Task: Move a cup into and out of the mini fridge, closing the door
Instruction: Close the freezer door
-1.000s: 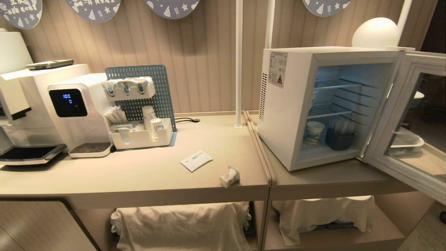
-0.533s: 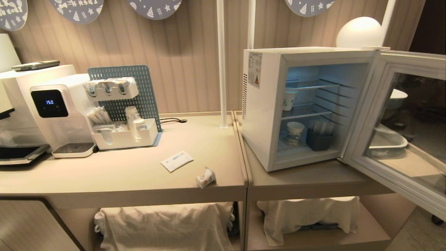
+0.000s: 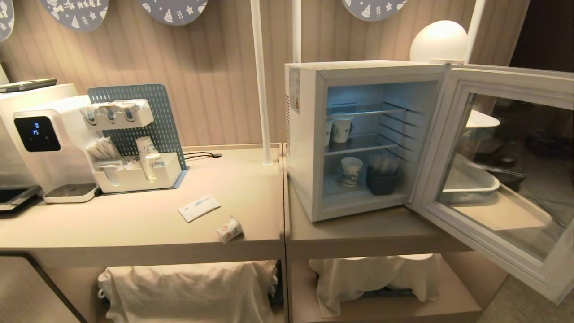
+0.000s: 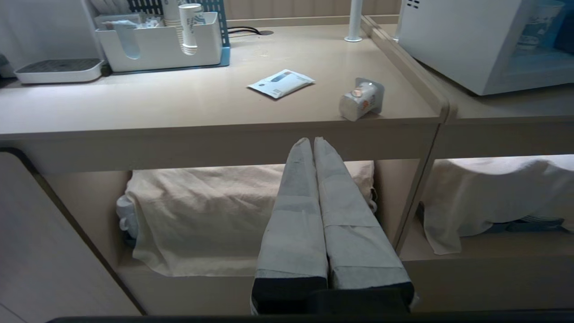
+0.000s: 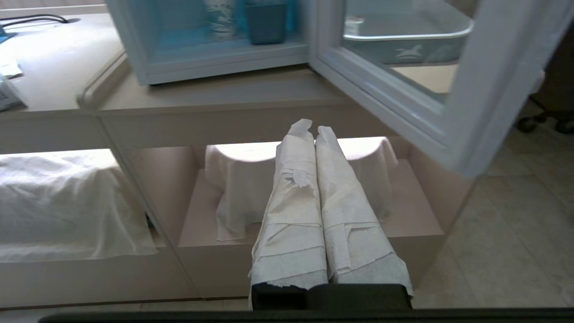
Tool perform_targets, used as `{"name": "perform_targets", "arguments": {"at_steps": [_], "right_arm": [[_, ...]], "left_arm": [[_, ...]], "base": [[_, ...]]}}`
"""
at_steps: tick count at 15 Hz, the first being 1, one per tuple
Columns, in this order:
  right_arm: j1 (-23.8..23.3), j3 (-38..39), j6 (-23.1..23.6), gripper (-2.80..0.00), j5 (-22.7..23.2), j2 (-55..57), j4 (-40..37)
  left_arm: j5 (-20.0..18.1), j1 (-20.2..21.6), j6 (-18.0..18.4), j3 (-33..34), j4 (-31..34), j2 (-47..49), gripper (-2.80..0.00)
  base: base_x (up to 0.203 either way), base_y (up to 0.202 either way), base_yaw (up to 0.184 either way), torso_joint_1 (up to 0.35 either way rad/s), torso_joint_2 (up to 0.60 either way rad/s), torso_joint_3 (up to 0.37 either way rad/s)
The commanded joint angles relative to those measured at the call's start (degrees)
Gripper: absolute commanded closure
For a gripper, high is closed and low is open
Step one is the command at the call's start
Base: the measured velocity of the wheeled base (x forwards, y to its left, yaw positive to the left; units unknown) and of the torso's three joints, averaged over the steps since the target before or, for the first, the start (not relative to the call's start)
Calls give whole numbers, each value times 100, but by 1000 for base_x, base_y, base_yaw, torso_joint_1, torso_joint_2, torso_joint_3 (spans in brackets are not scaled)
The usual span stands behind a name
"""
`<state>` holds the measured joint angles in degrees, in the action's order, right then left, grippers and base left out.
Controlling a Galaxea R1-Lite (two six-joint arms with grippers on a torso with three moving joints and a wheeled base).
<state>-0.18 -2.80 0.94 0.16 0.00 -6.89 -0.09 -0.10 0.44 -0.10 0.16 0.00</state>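
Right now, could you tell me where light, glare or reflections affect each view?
Head view: the mini fridge glows blue inside, and the door glass lets the tubs behind it show through. Left wrist view: a bright sheen crosses the counter near the cup. Right wrist view: the cloth under the shelf is brightly lit.

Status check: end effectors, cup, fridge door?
Left end effector and right end effector shut, empty, below counter level. Cup on its side near counter edge. Door wide open; nothing blocking.

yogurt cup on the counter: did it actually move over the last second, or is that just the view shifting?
No. The cup still lies on its side just right of the white packet, near the counter's front edge. Everything slid left together, so the camera moved.
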Motion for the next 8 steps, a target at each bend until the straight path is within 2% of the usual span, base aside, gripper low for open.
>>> {"name": "perform_targets", "arguments": {"at_steps": [1,8], "right_arm": [[-6,-1,3,0,2,9,-6],[1,-1,3,0,2,9,-6]], "left_arm": [[0,1,0,1,2,0,0],[0,1,0,1,2,0,0]], "base": [[0,-196,0,2,2,5],[0,-192,0,2,4,2]]}}
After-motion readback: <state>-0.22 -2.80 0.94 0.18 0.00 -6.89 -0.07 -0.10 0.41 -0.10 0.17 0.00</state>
